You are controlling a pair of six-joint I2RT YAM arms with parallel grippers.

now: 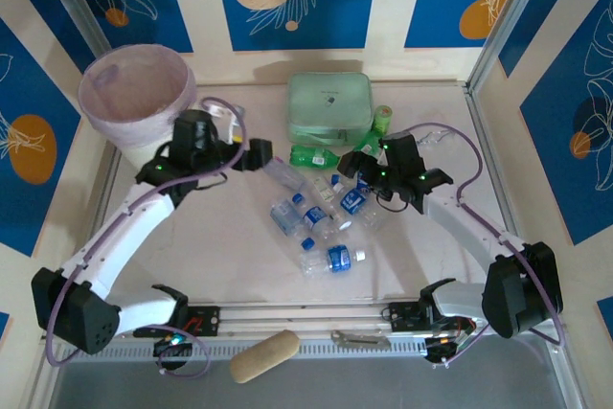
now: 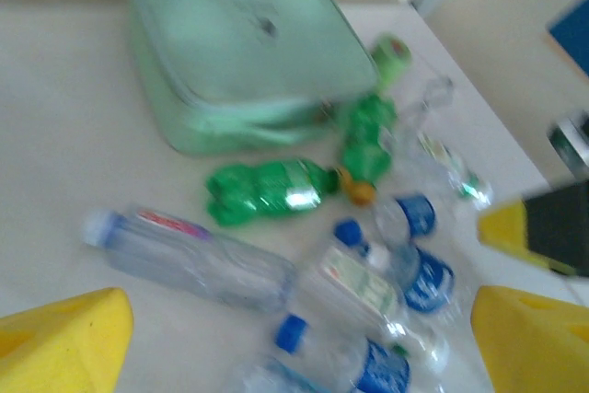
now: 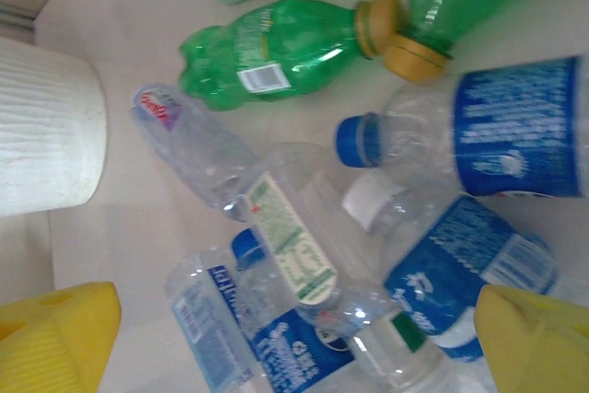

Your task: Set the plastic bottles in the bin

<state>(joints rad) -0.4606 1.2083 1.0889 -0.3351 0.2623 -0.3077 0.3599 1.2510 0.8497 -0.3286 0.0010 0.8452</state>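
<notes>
Bottles litter pale table between blue floral walls

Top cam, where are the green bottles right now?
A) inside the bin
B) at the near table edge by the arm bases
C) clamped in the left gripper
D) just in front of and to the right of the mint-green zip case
D: the green bottles lie on the table close by the near and right sides of the mint-green zip case, well away from the bin.
</notes>
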